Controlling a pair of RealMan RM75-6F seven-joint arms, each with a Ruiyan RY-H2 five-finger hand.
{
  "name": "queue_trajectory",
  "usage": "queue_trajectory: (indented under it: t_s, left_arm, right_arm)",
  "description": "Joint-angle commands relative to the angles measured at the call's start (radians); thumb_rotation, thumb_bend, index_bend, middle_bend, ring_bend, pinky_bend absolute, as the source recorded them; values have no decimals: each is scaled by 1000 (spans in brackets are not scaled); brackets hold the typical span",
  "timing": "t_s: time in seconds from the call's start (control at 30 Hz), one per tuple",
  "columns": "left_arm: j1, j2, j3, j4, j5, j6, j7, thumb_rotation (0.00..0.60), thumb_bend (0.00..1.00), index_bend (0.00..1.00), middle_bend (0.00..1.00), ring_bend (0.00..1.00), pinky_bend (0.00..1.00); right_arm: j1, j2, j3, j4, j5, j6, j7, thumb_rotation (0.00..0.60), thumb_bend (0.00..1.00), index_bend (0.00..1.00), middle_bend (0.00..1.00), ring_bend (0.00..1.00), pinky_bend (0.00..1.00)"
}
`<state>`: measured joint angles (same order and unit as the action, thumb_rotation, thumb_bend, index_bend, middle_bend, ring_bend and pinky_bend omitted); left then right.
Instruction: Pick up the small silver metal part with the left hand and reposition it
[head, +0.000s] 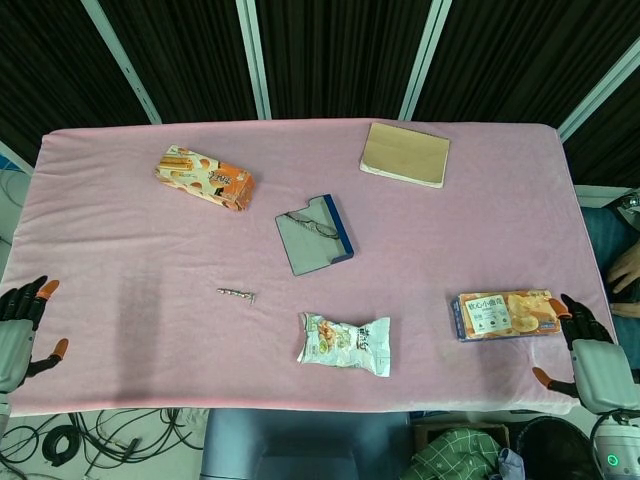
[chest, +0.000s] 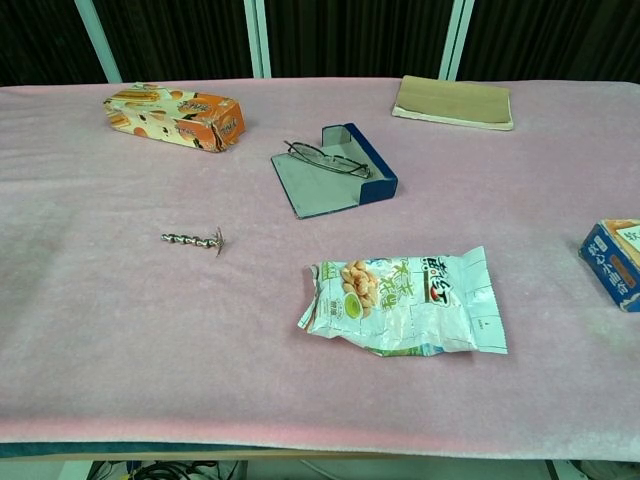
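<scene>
Pink cloth is covering the whole worktop, with dark curtains hanging behind it. Nearest the robot, the left hand is sitting at the worktop's left edge with its fingers spread and nothing in them; the chest view is not showing it at all. The right hand is resting off the right corner, likewise spread and empty, just beside a blue-and-orange snack box.

A crinkled snack bag is lying near the front. Further in and to the left, the small silver metal part is lying flat on the cloth, alone, well apart from the left hand. It looks like a thin ridged shaft with a wider flat head at one end.

If a further pick is intended, the left hand is needing to come in from above, thumb and a fingertip lined across the shaft, closing gently so the part is not rolling or sinking into the soft cloth.

Beyond are an open blue case with glasses, an orange snack box and a tan notebook.
</scene>
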<state>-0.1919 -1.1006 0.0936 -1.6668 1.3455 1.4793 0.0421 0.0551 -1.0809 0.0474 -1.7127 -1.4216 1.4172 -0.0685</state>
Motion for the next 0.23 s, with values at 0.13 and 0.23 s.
queue_trajectory:
  t_s: [0.13,0.23]
  left_arm:
    - [29,-11,-12,35,106,52,-65,600,337,83,8,0,0]
    - [34,-9,-9,45,125,42,-79,600,336,83,8,0,0]
  right_arm:
    - [1,-6,-2,5,-6,0,-5,600,90,0,0,31,176]
    - [1,-10,-3,3,-8,2,-13,600,90,0,0,31,176]
